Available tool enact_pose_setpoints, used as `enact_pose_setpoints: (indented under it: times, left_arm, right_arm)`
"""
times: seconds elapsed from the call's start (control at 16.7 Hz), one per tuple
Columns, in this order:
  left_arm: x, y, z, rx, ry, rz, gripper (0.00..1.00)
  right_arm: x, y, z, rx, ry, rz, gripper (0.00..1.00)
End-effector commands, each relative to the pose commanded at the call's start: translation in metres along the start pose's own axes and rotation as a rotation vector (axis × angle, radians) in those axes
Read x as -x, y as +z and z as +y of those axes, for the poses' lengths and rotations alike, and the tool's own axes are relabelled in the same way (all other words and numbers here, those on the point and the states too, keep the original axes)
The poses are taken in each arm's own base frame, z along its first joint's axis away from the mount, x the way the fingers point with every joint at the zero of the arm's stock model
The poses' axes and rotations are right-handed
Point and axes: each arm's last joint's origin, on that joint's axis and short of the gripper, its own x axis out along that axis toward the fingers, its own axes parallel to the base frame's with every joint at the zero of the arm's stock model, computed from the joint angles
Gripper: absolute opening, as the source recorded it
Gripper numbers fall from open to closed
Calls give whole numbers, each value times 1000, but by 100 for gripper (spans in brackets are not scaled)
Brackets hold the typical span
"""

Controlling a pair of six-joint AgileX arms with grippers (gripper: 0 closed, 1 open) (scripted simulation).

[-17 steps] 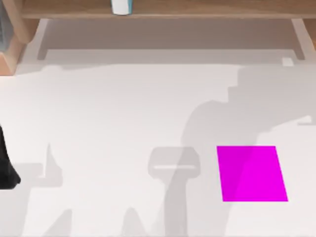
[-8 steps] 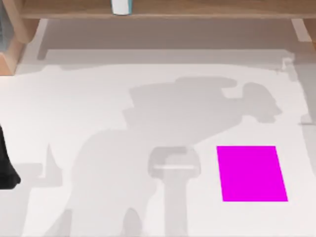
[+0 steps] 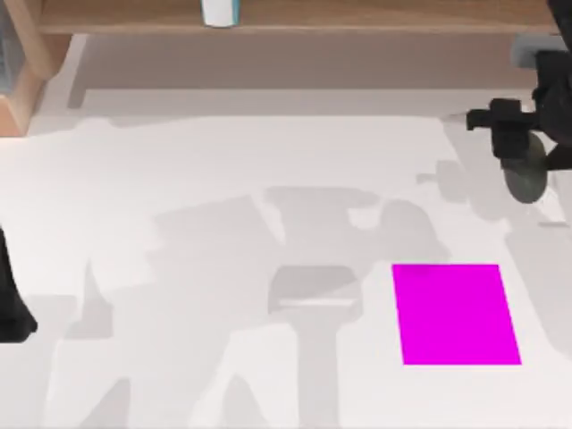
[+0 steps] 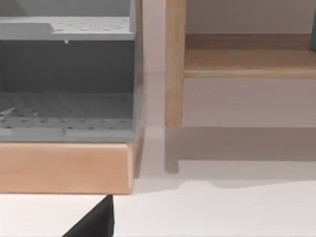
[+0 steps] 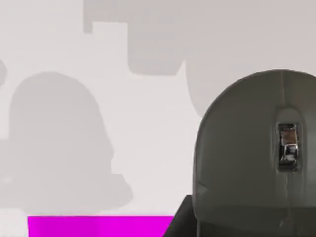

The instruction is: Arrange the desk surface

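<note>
- The broad, plain white matte desk [image 3: 223, 179] spans the top view, crossed by grey shadows.
- The right end effector [image 3: 514, 134] is over the desk's far right, closed on a dark grey computer mouse [image 3: 525, 174], also close up at the right wrist [image 5: 254, 153].
- A flat magenta rectangular pad [image 3: 457, 314] lies at the near right.
- A tan wooden shelf [image 3: 295, 18] lines the far edge.
- The left arm [image 3: 11, 304] sits at the left edge; I cannot tell its end effector's state.

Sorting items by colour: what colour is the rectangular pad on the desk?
Magenta; the pad shows best in the top view.
</note>
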Motion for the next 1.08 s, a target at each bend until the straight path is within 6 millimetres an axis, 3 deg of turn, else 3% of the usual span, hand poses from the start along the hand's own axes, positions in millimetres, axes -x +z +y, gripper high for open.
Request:
enact_pose_setpoints:
  times: [0.24,0.54,0.72,1.08]
  left_arm:
    - [0,0,0,0,0,0,100]
    - [0,0,0,0,0,0,100]
    - [0,0,0,0,0,0,100]
    - [0,0,0,0,0,0,100]
  right_arm:
    - [-26,-47,36,-1,-9,86,0]
    - [-48,-93,59,14,-42,163,0]
    - [-52,-103,63,20,-53,177,0]
    - [-53,-102,62,15,-54,181,0]
